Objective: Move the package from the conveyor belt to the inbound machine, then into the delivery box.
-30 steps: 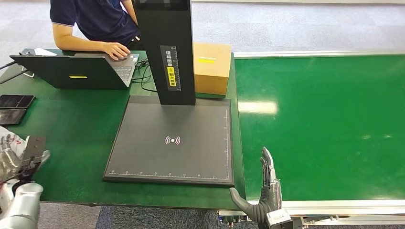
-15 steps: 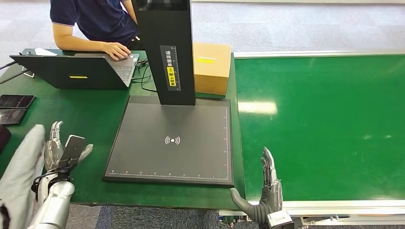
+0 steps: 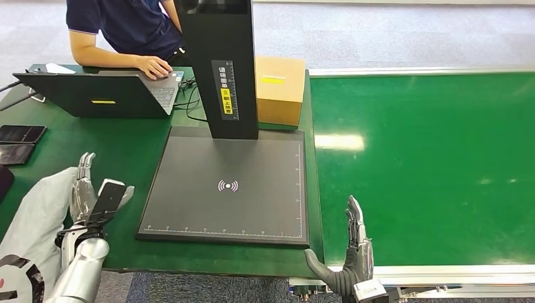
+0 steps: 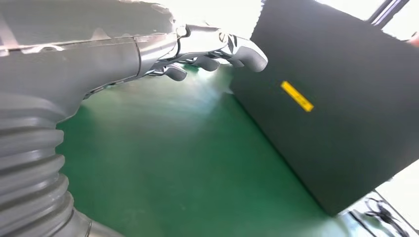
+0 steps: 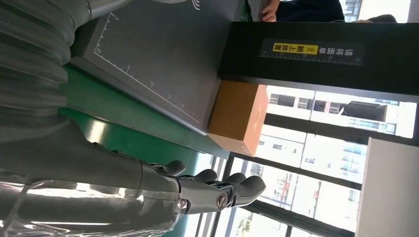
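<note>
Left hand (image 3: 94, 199) raised over the near-left table (image 3: 126, 158), fingers spread and empty; it sits just left of the inbound machine (image 3: 227, 189), likely staged to receive a package on the scan plate; right hand (image 3: 353, 249) upright at the near edge between machine and conveyor belt (image 3: 429, 164), fingers straight and apart, thumb out, holding nothing, seemingly waiting at the belt side. The only box in sight, a cardboard package (image 3: 279, 89), stands on the table right beside the machine's black column (image 3: 217, 66), not on the belt; whether it is the task's package I cannot tell. Beyond, a laptop (image 3: 94, 95) with a person's hand (image 3: 154, 66) on it; phones (image 3: 19, 142) at the left edge.
</note>
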`<action>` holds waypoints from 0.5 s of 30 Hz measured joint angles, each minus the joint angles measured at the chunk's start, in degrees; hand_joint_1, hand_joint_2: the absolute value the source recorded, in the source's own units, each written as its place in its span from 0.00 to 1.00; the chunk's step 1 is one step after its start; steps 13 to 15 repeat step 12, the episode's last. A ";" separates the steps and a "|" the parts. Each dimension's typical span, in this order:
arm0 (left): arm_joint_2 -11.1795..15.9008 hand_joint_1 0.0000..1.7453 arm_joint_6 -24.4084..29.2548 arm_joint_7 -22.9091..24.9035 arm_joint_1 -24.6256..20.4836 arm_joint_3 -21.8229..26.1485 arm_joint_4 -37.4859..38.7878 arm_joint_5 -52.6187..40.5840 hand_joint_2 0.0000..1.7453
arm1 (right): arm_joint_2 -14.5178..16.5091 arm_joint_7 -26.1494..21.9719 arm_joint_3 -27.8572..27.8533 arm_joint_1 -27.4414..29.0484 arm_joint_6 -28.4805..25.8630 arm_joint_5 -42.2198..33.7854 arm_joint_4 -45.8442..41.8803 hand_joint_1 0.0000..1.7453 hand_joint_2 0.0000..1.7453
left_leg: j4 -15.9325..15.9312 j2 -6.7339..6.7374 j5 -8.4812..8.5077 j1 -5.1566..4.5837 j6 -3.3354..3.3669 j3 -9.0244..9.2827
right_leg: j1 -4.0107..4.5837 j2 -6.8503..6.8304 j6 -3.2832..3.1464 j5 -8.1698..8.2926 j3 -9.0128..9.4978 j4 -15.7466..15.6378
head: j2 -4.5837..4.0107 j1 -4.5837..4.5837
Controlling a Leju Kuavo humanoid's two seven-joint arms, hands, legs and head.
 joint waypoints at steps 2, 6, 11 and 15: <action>-0.21 0.00 0.40 -0.23 0.29 -0.69 -0.89 -0.11 1.00 | 0.00 -0.01 -0.05 -0.01 0.01 -0.04 0.03 0.00 1.00 | 0.00 0.00 0.00 0.00 0.00 0.00 | 0.00 0.00 0.00 0.00 0.00 0.00 | 0.00 0.00; -0.89 0.00 2.18 0.08 1.26 -2.27 -3.62 -2.07 1.00 | 0.00 0.01 -0.24 -0.08 0.08 0.03 0.04 0.00 1.00 | 0.00 0.00 0.00 0.00 0.00 0.00 | 0.00 0.00 0.00 0.00 0.00 0.00 | 0.00 0.00; -2.32 0.00 8.33 4.75 3.40 -4.85 -9.12 -11.33 1.00 | 0.00 0.04 -0.42 -0.11 0.37 0.32 0.04 0.00 1.00 | 0.00 0.00 0.00 0.00 0.00 0.00 | -0.01 0.00 0.00 0.00 0.00 0.00 | 0.00 0.00; -2.48 0.00 9.17 5.39 3.68 -5.17 -9.82 -12.73 1.00 | 0.00 0.05 -0.44 -0.11 0.40 0.36 0.04 0.00 1.00 | 0.00 0.00 0.00 0.00 0.00 0.00 | -0.01 0.00 0.00 0.00 0.00 0.00 | 0.00 0.00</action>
